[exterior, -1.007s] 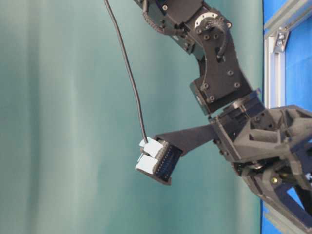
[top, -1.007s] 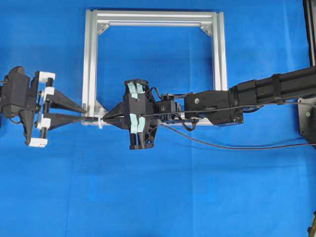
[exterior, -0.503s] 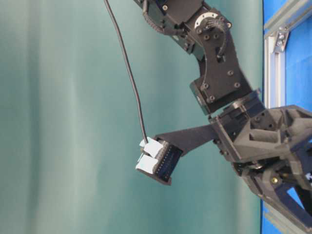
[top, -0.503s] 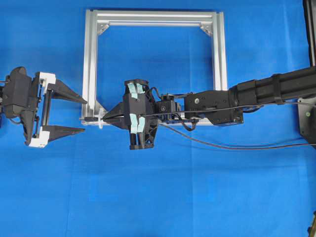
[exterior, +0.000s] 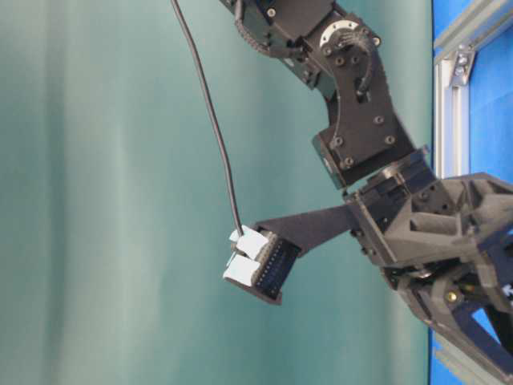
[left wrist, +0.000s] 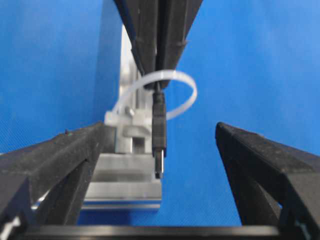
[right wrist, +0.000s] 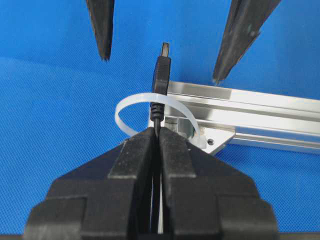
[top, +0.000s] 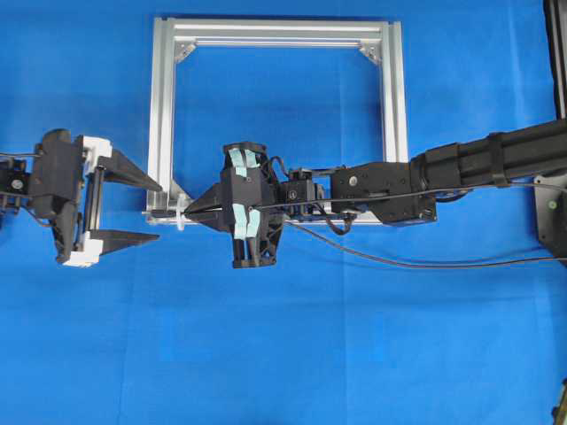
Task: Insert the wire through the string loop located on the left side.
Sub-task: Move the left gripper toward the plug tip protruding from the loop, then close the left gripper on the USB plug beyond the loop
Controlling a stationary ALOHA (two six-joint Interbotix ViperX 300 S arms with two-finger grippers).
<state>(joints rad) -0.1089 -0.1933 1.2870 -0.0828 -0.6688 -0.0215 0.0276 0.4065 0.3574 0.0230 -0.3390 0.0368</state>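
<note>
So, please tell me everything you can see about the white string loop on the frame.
The string loop is a thin, flat, whitish band, plastic by its look, bent into an open ring. It stands up from the lower left corner of the silver frame. The wire passes through it, its plug sticking out on the far side. The right gripper, shut on the wire, sits just behind the ring; the open left gripper faces the plug without touching it.

1. We see open blue cloth (top: 266,345) below the frame (top: 165,106).
2. The plug (left wrist: 159,135) stands free between the spread left gripper (left wrist: 159,165) fingers.
3. The right gripper (right wrist: 159,134), clamped on the wire (top: 425,263), blocks the string loop (right wrist: 156,102).
</note>
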